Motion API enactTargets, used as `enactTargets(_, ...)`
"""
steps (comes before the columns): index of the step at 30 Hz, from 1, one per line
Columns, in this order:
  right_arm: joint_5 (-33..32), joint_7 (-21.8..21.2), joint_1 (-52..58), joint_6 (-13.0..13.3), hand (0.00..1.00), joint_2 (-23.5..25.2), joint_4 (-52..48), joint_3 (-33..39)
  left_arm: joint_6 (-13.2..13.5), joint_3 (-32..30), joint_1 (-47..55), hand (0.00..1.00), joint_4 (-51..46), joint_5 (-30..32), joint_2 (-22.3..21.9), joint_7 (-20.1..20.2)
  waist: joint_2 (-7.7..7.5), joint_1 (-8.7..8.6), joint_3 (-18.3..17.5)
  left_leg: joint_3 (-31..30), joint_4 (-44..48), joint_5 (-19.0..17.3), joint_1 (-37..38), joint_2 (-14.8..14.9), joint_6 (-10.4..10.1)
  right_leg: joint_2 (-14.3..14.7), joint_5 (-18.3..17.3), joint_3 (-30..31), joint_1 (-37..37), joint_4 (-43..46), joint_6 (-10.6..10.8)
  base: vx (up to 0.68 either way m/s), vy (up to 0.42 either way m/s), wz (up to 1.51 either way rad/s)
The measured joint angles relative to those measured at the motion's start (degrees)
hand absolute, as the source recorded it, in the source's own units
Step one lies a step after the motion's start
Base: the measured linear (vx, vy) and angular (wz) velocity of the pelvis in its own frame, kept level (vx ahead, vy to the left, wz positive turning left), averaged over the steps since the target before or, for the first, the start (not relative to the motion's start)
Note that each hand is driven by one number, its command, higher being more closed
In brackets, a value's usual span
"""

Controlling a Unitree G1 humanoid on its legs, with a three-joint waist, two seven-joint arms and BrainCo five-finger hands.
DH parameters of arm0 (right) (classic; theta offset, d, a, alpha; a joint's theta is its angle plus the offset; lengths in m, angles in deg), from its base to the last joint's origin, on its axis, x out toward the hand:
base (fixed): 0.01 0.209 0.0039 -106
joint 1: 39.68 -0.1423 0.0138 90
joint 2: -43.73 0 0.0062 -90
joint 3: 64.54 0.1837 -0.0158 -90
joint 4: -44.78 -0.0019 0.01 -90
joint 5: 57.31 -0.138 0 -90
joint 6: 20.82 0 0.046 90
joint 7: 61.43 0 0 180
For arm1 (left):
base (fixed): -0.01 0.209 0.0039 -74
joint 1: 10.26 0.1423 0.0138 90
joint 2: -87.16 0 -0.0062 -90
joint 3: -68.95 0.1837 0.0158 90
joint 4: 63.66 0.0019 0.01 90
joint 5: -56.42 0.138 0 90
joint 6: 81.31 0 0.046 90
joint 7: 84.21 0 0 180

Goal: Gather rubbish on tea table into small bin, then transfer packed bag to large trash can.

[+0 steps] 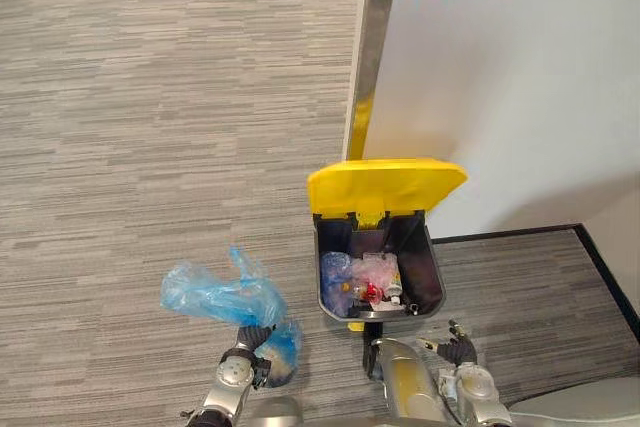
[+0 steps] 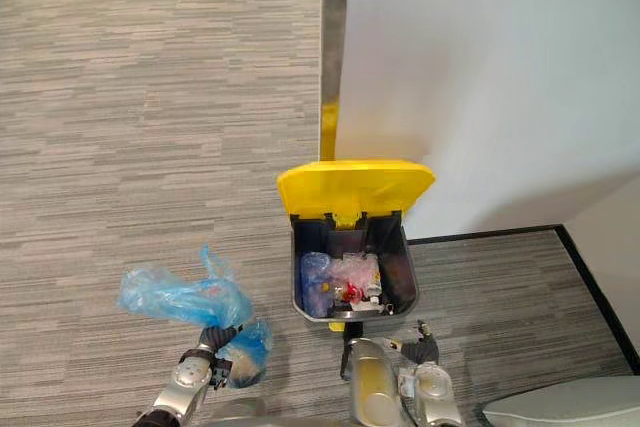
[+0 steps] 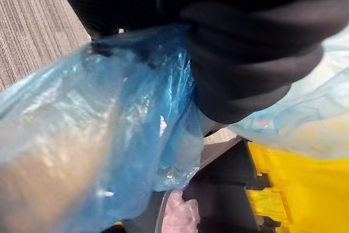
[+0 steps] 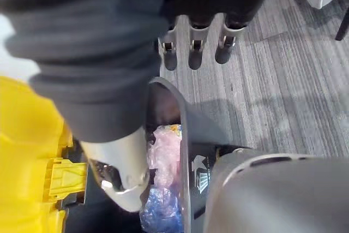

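Now, the bag: crumpled translucent blue plastic bag [image 1: 215, 297], glossy and creased, billowing above the grey striped carpet [image 1: 120, 147] to the left of the can.
Left hand: left hand [image 1: 252, 345] closed round the bag's bunched plastic, near left.
Trash can: dark grey trash can [image 1: 433, 282] against the white wall [image 1: 500, 67], yellow flip lid [image 1: 385, 187] raised at its far side; blue and pink wrappers [image 1: 380, 272] and something red lie inside.
Right hand: right hand [image 1: 460, 351] just near the can's right corner, fingers [image 4: 193, 53] straight, holding nothing.
Left wrist view: close up, the plastic is pale where light strikes it and deep blue where it is layered, with the lid's hinge just beyond.
Right wrist view: thumb [image 4: 117, 173] hangs over the can's open mouth.
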Motion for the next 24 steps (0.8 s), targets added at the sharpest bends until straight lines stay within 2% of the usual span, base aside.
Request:
enactTargets(3, -0.28, 0.03, 0.4, -0.01, 0.0, -0.02, -2.21, 0.05, -0.02, 0.02, 0.38, 1.0, 0.0, -0.02, -0.34, 0.02, -0.18, -0.01, -1.09, 1.27, -0.29, 1.27, 0.02, -0.93, -1.29, 0.03, -0.32, 1.05, -1.14, 1.15, -0.33, 0.06, 0.017, -0.23)
enactTargets(7, -1.84, 0.7, 0.36, 0.15, 0.0, 0.1, -4.35, -0.03, -0.01, 0.13, 0.56, 1.0, 0.0, 0.0, -1.08, -0.02, -0.58, 0.07, -2.41, 2.44, -1.46, 3.41, 0.01, -2.18, -1.49, -0.54, -0.44, 2.5, -2.32, 1.62, -0.47, 0.03, -0.007, -0.11)
enactTargets(11, -3.05, 0.63, -0.06, 0.24, 0.0, 0.74, -4.35, -0.33, 0.05, 0.28, 1.4, 1.0, 0.01, 0.0, -1.18, -0.06, -0.65, 0.17, -3.61, 2.43, -3.7, 3.61, 0.0, -2.98, -1.42, -1.22, -0.19, 2.48, -3.23, 1.6, -0.28, -0.07, -0.024, 0.06)
enactTargets(15, -3.08, -0.13, -0.1, 0.19, 0.0, 1.15, -4.06, -4.83, 0.04, 0.47, 1.8, 1.0, 0.09, -0.02, -1.09, -0.04, -0.88, 1.18, -4.06, 1.38, -4.6, 2.64, -1.33, -2.8, 0.14, -1.36, 2.14, 2.32, -3.57, -1.42, 0.44, -0.13, -0.071, 0.03)
enactTargets(17, -3.04, -0.71, -0.83, 0.06, 0.0, 0.97, -4.06, -7.19, 0.08, 0.87, 1.44, 1.0, 0.01, -0.01, -1.07, -0.01, -0.69, 1.16, -4.25, -0.16, -4.32, 2.63, -3.18, -2.48, 0.24, -1.28, 3.02, 1.77, -3.37, -3.97, 0.95, -0.13, -0.1, 0.29)
enactTargets(18, -2.97, -0.8, -1.56, 0.0, 0.0, 0.83, -4.06, -8.82, 0.08, 1.3, 1.29, 1.0, 0.01, -0.01, -1.04, 0.0, -0.66, 1.1, -4.23, -1.7, -3.57, 2.63, -4.18, -2.3, 0.23, -1.25, 3.77, 1.13, -3.16, -4.67, 0.22, -0.06, -0.075, 0.41)
enactTargets(20, -2.21, -1.42, -4.19, -0.11, 0.0, -0.04, -4.06, -11.46, 0.09, 2.59, 1.54, 1.0, 0.01, 0.03, -1.0, 0.07, 0.32, 1.33, -4.19, -3.26, -2.91, 2.62, -5.01, -1.44, 0.14, -0.89, 3.84, -0.65, -2.19, -6.26, 0.33, -0.02, -0.068, 0.38)
enactTargets(24, -1.55, -1.82, -10.43, 0.02, 0.0, -1.25, -4.21, -13.9, 0.16, 3.37, 2.05, 1.0, -0.6, 0.05, -1.01, 0.15, 0.89, 1.52, -4.05, -5.01, -2.56, 2.8, -6.43, -0.67, -0.17, -0.56, 3.84, -1.95, -2.44, -6.81, 0.33, 0.01, -0.044, 0.18)
